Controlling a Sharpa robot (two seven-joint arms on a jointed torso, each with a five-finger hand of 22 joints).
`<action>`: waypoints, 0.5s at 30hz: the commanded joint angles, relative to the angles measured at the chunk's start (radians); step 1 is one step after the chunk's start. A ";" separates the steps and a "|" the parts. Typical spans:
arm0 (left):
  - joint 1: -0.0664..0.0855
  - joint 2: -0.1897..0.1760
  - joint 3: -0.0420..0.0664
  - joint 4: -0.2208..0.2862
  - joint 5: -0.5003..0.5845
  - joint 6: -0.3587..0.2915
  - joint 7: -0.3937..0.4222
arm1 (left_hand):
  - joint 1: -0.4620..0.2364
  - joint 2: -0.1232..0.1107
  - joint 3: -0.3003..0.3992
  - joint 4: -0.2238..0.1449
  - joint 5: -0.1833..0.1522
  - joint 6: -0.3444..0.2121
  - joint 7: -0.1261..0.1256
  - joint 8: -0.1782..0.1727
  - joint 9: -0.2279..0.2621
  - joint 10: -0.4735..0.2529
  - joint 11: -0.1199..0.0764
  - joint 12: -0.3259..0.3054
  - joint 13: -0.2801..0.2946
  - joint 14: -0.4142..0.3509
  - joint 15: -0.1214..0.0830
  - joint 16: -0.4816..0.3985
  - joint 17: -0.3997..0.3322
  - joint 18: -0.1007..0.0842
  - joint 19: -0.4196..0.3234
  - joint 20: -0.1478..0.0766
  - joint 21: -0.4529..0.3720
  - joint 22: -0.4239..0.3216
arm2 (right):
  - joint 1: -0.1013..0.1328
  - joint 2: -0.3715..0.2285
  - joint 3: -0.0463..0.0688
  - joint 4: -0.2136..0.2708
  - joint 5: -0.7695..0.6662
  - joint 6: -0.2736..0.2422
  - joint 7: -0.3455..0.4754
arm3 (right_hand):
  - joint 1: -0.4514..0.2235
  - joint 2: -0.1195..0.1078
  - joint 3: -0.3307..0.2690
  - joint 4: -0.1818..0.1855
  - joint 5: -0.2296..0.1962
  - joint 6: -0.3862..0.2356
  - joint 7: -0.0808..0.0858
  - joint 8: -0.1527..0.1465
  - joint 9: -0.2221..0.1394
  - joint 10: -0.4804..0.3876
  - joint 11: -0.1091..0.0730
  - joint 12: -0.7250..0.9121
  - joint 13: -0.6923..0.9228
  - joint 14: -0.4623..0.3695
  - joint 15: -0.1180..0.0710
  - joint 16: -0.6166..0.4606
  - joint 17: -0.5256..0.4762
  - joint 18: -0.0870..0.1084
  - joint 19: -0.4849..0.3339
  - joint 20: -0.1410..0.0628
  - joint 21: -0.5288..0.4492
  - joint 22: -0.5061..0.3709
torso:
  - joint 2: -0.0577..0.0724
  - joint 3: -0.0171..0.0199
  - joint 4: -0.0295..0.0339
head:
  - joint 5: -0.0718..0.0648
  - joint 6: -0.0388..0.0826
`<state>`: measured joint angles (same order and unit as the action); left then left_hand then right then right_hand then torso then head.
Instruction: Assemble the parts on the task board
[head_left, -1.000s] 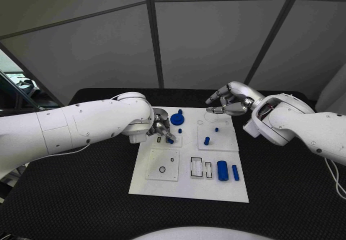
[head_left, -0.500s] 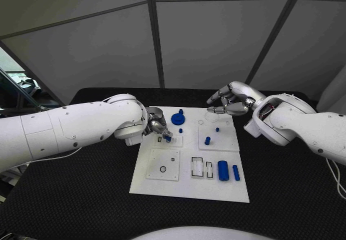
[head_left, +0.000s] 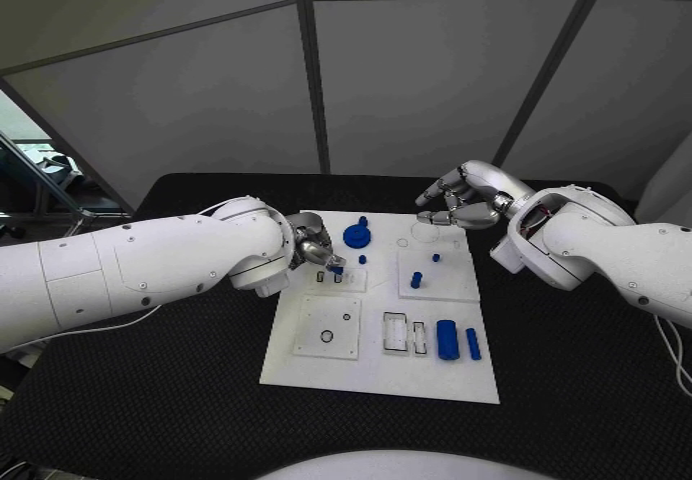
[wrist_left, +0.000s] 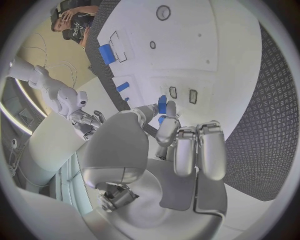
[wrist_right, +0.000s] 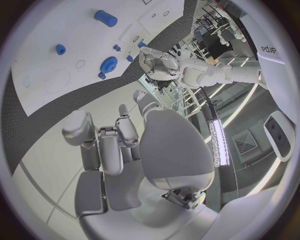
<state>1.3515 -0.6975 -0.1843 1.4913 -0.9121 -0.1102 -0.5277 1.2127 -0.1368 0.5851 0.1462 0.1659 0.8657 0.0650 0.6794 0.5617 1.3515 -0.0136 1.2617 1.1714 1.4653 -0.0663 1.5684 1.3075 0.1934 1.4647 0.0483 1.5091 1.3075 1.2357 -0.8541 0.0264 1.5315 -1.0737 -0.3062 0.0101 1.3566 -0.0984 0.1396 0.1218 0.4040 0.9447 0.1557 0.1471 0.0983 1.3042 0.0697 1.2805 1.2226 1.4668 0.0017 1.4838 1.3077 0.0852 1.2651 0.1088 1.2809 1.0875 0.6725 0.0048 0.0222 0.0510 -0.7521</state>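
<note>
The left hand (head_left: 317, 254) is over the task board (head_left: 378, 385) at about nine o'clock of its far half, and it pinches a small blue part (wrist_left: 162, 104) between thumb and fingertip, other fingers curled beside it. Just under that part sit two small dark-rimmed slots (wrist_left: 182, 94) in a raised white tile, so my read is an insertion is in hand.

Risk number one: the piece looks slim and is held only at the tips, so if it meets a slot rim slightly tilted it could jam, or twist out of the pinch and skitter onto the black bench (head_left: 173, 400). Risk number two: the big white forearm hangs close to the board's left edge, and a sweep could nudge the board and shift everything loose.

Over at one o'clock the right hand (head_left: 462, 205) hovers above the board's far right corner, fingers curled in, nothing visible in them. It holds no part that I can make out.

Now the seats. A blue gear (head_left: 356, 237) sits at twelve o'clock of the board, small blue pegs (head_left: 414, 281) stand on the right-hand tile, and a blue cylinder (head_left: 446, 340) with a thinner blue bar (head_left: 472, 345) lies at five o'clock. Beside them two rectangular pockets (head_left: 392, 333) look vacant, as do the round holes at seven o'clock.
</note>
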 joint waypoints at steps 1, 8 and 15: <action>-0.007 0.007 0.000 -0.004 -0.035 -0.066 0.018 | -0.010 -0.002 0.157 -0.150 0.006 0.002 -0.004 0.006 0.002 0.012 -0.001 0.006 0.005 0.106 -0.003 0.002 0.263 -0.171 0.051 -0.006 0.004 0.174 | 0.002 0.002 0.001 0.000 -0.003 0.002 0.008 | -0.004 0.004 0.002 0.004 0.004 0.008 0.000 0.006 0.000 0.004 0.000 0.007 0.001 0.064 -0.006 -0.001 0.092 0.015 0.004 -0.003 -0.002 0.001 | 0.000 -0.0004 -0.0002 | 0.002 0.000; -0.025 0.017 0.000 -0.012 -0.047 -0.073 0.016 | -0.013 -0.003 0.160 -0.151 0.008 0.003 -0.005 0.007 0.003 0.012 -0.001 0.005 0.004 0.106 -0.004 0.002 0.263 -0.170 0.050 -0.007 0.004 0.173 | 0.002 0.002 0.001 0.002 -0.005 0.003 0.008 | -0.006 0.004 0.002 0.006 0.004 0.007 0.000 0.006 0.000 0.002 0.000 0.005 -0.001 0.064 -0.006 -0.002 0.091 0.015 0.004 -0.003 -0.002 0.000 | 0.001 -0.0005 -0.0013 | 0.002 -0.004; -0.033 0.019 -0.001 -0.008 -0.083 -0.059 0.010 | -0.014 -0.004 0.162 -0.152 0.009 0.004 -0.005 0.008 0.004 0.013 -0.001 0.006 0.005 0.106 -0.004 0.002 0.263 -0.170 0.050 -0.007 0.004 0.173 | 0.002 0.002 0.001 0.002 -0.006 0.004 0.009 | -0.006 0.004 0.002 0.006 0.004 0.007 0.000 0.006 0.000 0.002 0.000 0.005 -0.001 0.064 -0.006 -0.002 0.091 0.015 0.004 -0.003 -0.002 0.000 | 0.001 0.0001 -0.0006 | 0.003 -0.006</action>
<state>1.3182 -0.6792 -0.1855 1.4814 -0.9593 -0.1635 -0.5239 1.2062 -0.1433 0.5935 0.1432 0.1701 0.8669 0.0662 0.6833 0.5636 1.3585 -0.0138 1.2617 1.1752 1.4655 -0.0662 1.5684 1.3075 0.1935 1.4647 0.0483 1.5090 1.3075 1.2356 -0.8529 0.0264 1.5319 -1.0758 -0.3061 0.0106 1.3566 -0.0984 0.1395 0.1218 0.4040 0.9447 0.1557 0.1471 0.0983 1.3042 0.0697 1.2805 1.2225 1.4668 0.0017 1.4838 1.3076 0.0852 1.2651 0.1088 1.2809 1.0873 0.6734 0.0047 0.0207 0.0535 -0.7567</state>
